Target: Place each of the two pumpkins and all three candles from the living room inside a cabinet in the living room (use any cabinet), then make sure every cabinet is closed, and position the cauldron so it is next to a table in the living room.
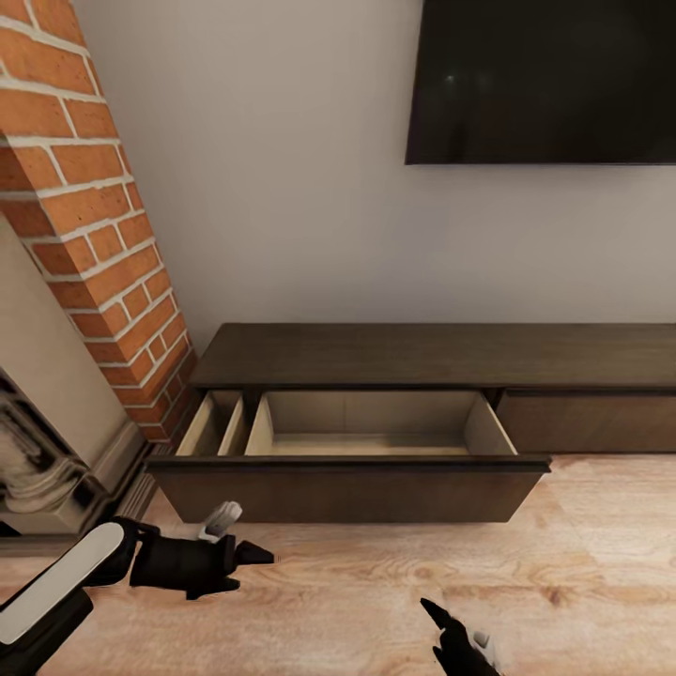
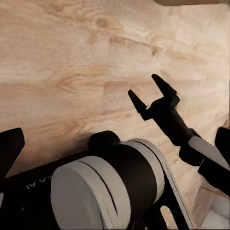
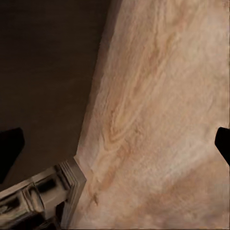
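The long dark brown cabinet (image 1: 441, 355) stands against the wall. Its wide drawer (image 1: 376, 434) is pulled out over the floor, showing a pale, empty interior. A narrow compartment (image 1: 214, 424) at the drawer's left is empty too. The pumpkins, candles and cauldron are out of view. My left gripper (image 1: 252, 563) hovers low over the floor just in front of the drawer's left corner, open and holding nothing. My right gripper (image 1: 439, 627) is near the floor further right, fingers spread and empty; it also shows as the right gripper (image 2: 143, 86) in the left wrist view.
A red brick chimney (image 1: 94, 235) and a pale carved fireplace surround (image 1: 38, 460) close off the left side. A dark TV (image 1: 545, 80) hangs above the cabinet. The cabinet's right front (image 1: 591, 422) is shut. Light wood floor (image 1: 582, 563) stretches to the right.
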### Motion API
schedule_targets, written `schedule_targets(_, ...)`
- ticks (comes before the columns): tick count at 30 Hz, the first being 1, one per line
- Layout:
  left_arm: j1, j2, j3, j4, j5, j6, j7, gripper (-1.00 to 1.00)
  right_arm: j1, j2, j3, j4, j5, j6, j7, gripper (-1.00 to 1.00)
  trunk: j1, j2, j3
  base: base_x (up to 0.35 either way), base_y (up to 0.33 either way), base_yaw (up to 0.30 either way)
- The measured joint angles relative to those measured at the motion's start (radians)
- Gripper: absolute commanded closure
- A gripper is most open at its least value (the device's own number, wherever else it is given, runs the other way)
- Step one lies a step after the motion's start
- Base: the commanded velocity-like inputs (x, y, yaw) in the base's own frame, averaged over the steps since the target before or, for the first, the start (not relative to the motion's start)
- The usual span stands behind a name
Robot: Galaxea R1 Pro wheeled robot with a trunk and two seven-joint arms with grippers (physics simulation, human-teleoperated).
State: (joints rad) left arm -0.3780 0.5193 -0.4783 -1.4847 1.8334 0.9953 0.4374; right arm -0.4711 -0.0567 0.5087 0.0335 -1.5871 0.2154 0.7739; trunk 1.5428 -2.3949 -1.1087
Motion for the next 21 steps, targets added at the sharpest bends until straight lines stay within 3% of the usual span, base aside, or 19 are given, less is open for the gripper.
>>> schedule_targets(3,0.000,-0.010,0.011,-0.007,-0.017,-0.001,0.125,-1.00,0.000,0.003,0.065,-0.001,0.069,0.023,-0.059,-1.00,-0.012,0.021,0.009,0.000,0.000,0.000)
schedule_targets(6,-0.001,-0.030,0.014,-0.010,-0.025,-0.002,0.199,-1.00,0.000,0.005,0.109,-0.001,0.107,0.029,-0.094,-1.00,-0.023,0.042,0.019,0.000,0.000,0.000)
schedule_targets(14,-0.001,-0.044,0.016,-0.010,-0.027,-0.002,0.229,-1.00,0.000,0.003,0.125,-0.004,0.121,0.027,-0.108,-1.00,-0.054,0.098,0.044,0.000,0.000,0.000)
schedule_targets(18,-0.001,-0.044,0.016,-0.011,-0.027,-0.002,0.229,-1.00,0.000,0.004,0.127,-0.015,0.123,0.020,-0.003,-1.00,-0.069,0.126,0.056,0.000,0.000,0.000)
schedule_targets(21,-0.001,-0.044,0.016,-0.011,-0.027,-0.002,0.229,-1.00,0.000,0.005,0.128,-0.016,0.123,0.016,0.038,-1.00,-0.081,0.147,0.066,0.000,0.000,0.000)
